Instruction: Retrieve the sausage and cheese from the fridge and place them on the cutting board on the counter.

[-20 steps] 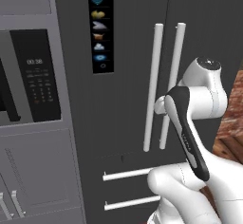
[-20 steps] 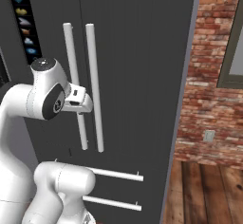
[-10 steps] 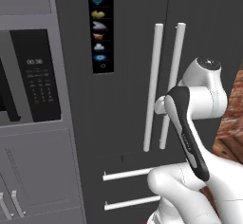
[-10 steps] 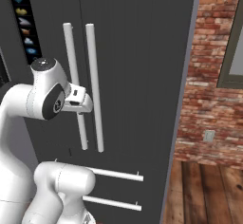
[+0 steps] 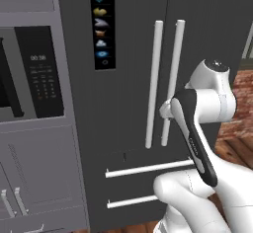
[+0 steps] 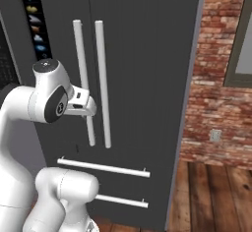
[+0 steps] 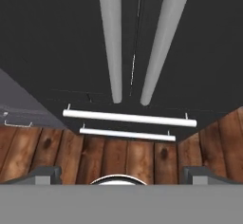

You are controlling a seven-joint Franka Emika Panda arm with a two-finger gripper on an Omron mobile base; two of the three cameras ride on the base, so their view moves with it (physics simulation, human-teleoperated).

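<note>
The fridge is dark grey with silver bar handles (beside it, a red-brown brick wall).

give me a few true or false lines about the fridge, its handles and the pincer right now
1. Both fridge doors are shut. True.
2. The pincer is clamped on a door handle. False: it is open and holds nothing, with the two long handles ahead of it.
3. Two drawer bars run level below the upright handles. True.
4. The icon panel sits on the right door. False: it is on the left door, beside the oven cabinet.
5. A brick wall stands to the right of the fridge. True.
6. The floor is tiled white. False: it is brown wooden planks.
</note>
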